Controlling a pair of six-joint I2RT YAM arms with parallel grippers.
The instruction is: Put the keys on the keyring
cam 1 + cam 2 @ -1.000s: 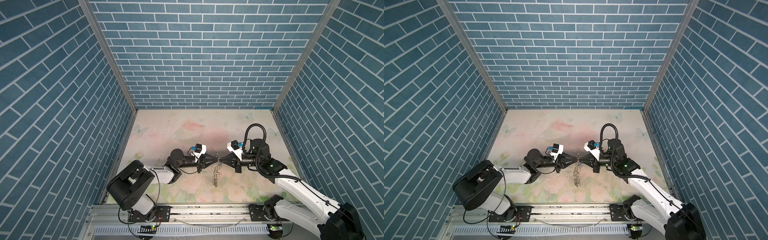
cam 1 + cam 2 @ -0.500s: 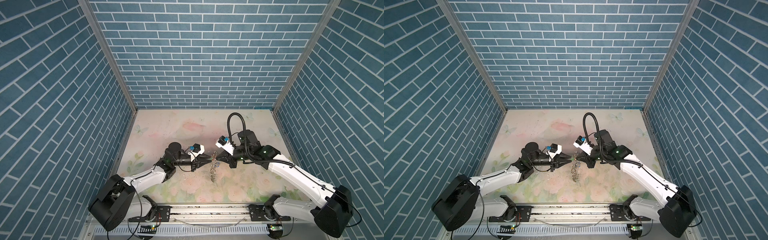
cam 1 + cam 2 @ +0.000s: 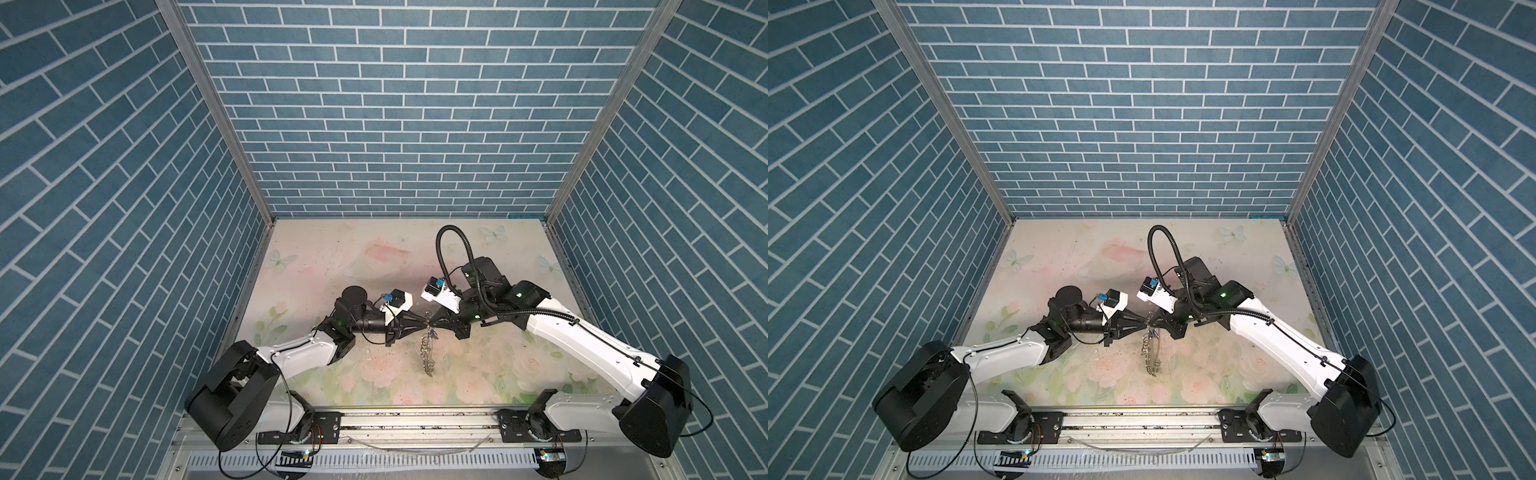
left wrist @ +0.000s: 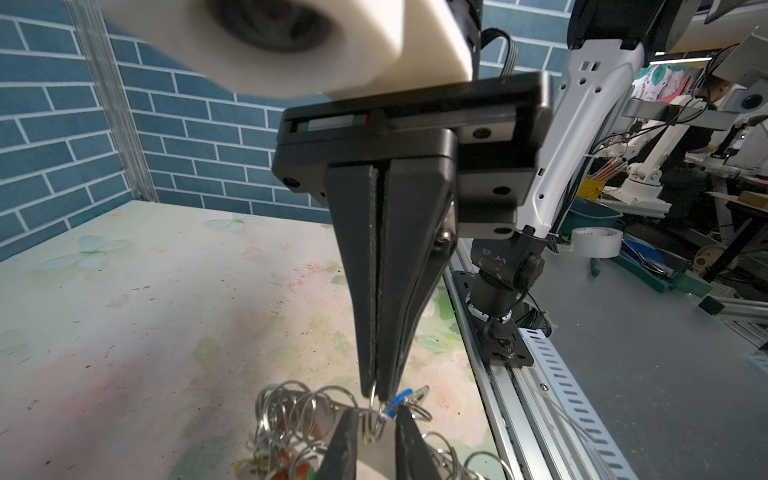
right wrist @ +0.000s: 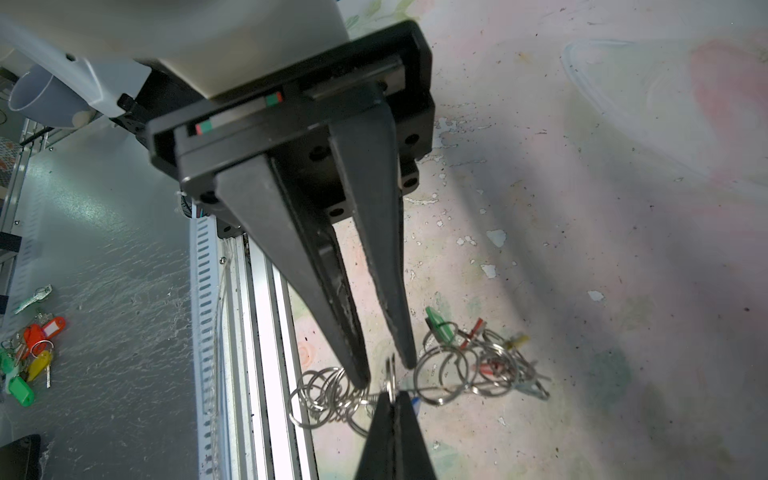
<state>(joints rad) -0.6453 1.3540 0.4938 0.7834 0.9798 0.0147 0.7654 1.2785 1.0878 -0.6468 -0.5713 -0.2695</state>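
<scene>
Threading step: right fingers (image 4: 359, 291) pinch the keyring (image 3: 428, 361); left fingers (image 5: 291, 270), slightly apart, apparently straddle a silver ring (image 4: 400, 400) and must close.

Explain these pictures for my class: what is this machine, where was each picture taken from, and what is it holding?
These are two robot arms, each ending in a two-fingered gripper. The two wide pictures come from one paired camera overhead. The two close-ups come from cameras on the arms' wrists, each looking at the other arm's gripper. Above the flowery table, the right gripper is pinched shut on the keyring, a bunch of silver rings hanging below the grippers. The left gripper is slightly open, its fingers either side of one ring. Among the rings are keys with green and red tags.
</scene>
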